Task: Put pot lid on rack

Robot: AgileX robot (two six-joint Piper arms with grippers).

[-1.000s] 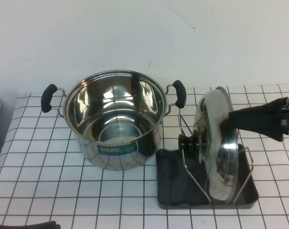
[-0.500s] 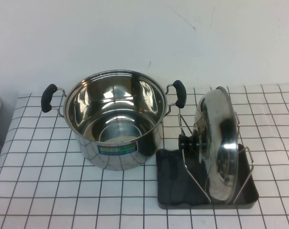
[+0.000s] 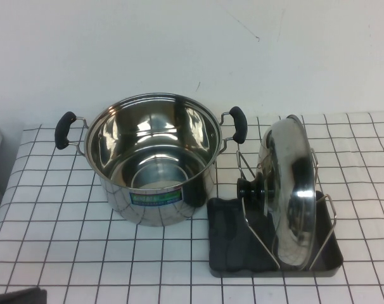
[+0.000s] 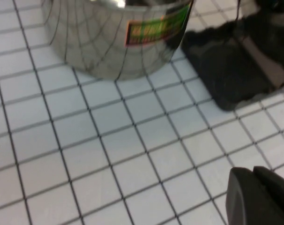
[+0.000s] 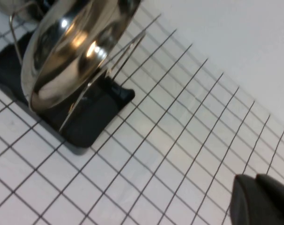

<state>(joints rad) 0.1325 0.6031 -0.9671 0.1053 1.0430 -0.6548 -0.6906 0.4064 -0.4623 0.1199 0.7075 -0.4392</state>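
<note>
The shiny domed pot lid [image 3: 292, 190] stands on edge in the wire rack [image 3: 246, 166], its black knob [image 3: 250, 187] facing the pot. The rack sits over the dark grey tray [image 3: 229, 237]. No gripper touches the lid. My left gripper [image 4: 247, 172] is shut and empty above the tablecloth, near the front of the pot; a dark part of it shows at the lower left edge of the high view [image 3: 18, 296]. My right gripper [image 5: 252, 179] is shut and empty, off to the right of the rack and outside the high view. The lid [image 5: 71, 42] and tray [image 5: 93, 122] show in the right wrist view.
The open steel pot [image 3: 151, 155] with two black handles and a green label stands left of the rack, close to the tray; it also shows in the left wrist view [image 4: 109, 42]. A white checked cloth [image 3: 84, 253] covers the table. A white wall is behind.
My right arm, which reached to the lid one second ago, has drawn back to the right out of the high view. The lid stays in the rack.
</note>
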